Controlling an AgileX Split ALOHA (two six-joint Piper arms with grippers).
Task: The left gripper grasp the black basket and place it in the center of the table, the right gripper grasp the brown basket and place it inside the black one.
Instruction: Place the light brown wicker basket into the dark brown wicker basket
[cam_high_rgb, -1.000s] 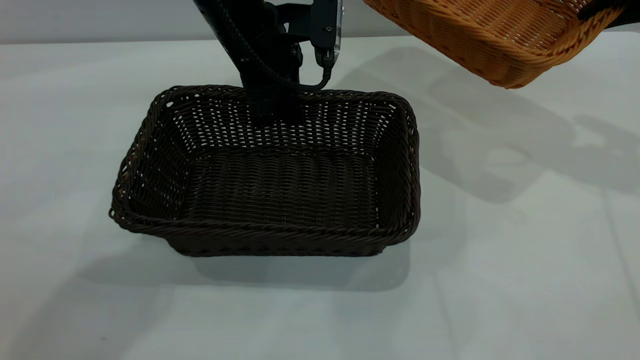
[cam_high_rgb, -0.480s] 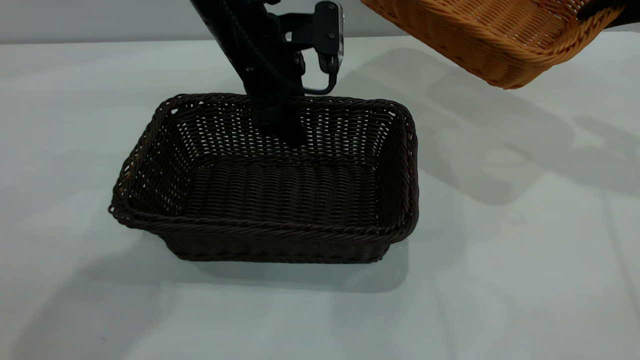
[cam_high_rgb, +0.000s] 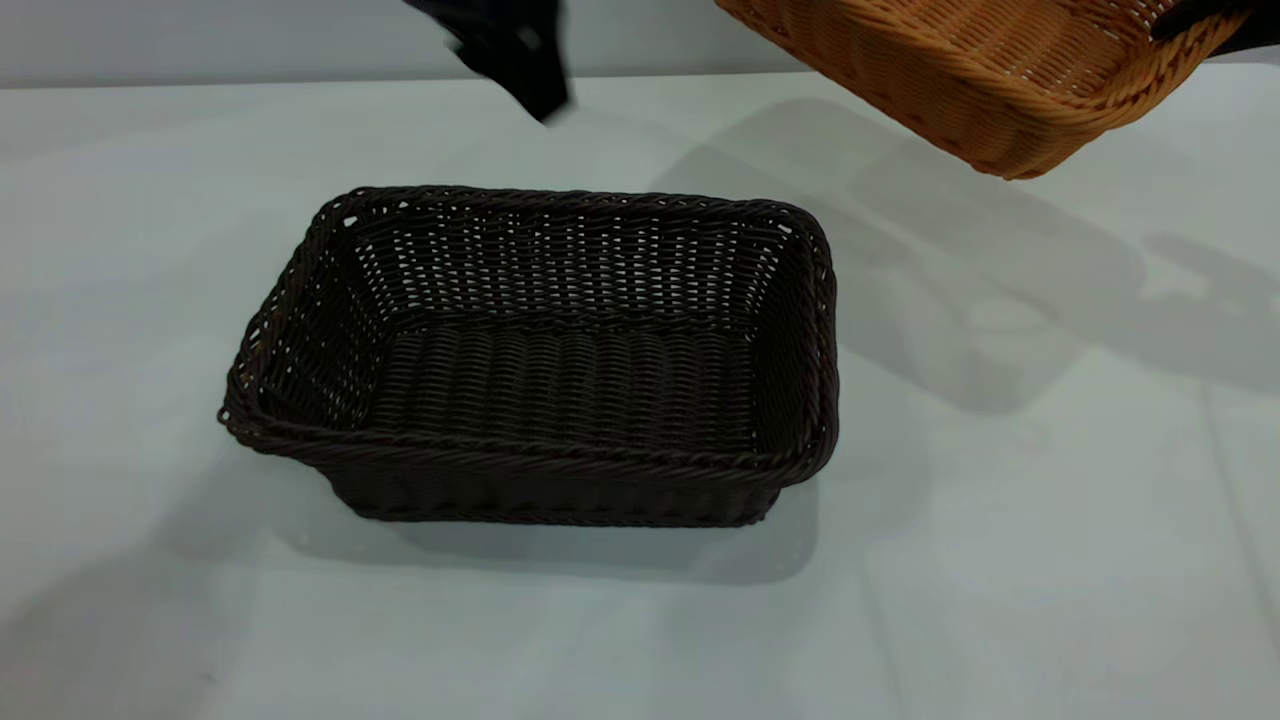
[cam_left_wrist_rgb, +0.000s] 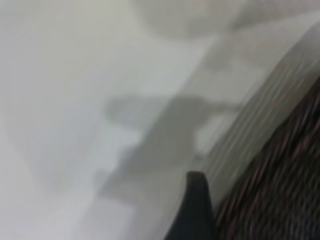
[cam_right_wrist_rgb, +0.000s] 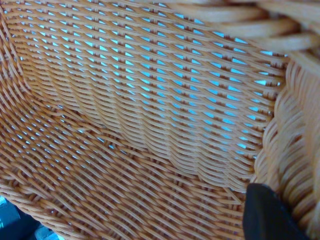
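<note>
The black basket (cam_high_rgb: 540, 360) sits upright on the pale counter (cam_high_rgb: 1050, 560), near the middle of the exterior view, its long sides running across the picture and its braided rim free of any contact. Its inside is bare woven floor and walls. The left gripper (cam_high_rgb: 515, 50) hangs above and behind the basket's far rim, well apart from it, seen in the exterior view only as a dark blurred shape against the back wall; whether its fingers are apart or together cannot be told from that view. In the left wrist view one dark finger (cam_left_wrist_rgb: 195, 210) tip shows at the frame's edge, with the black basket's (cam_left_wrist_rgb: 285, 190) weave blurred beside it and grey shadows on the counter (cam_left_wrist_rgb: 60, 100) beyond; the second finger is out of sight there. The brown basket (cam_high_rgb: 990, 70) is held in the air at the upper right of the exterior view, tilted, well apart from the black basket and casting a broad shadow on the counter below it. The right gripper (cam_high_rgb: 1205, 22) shows as a dark shape at the brown basket's raised rim, fingers clamped on it. The right wrist view looks into the brown basket's (cam_right_wrist_rgb: 130, 130) woven interior, with one black finger (cam_right_wrist_rgb: 270, 215) tip against the inner side of the rim.
</note>
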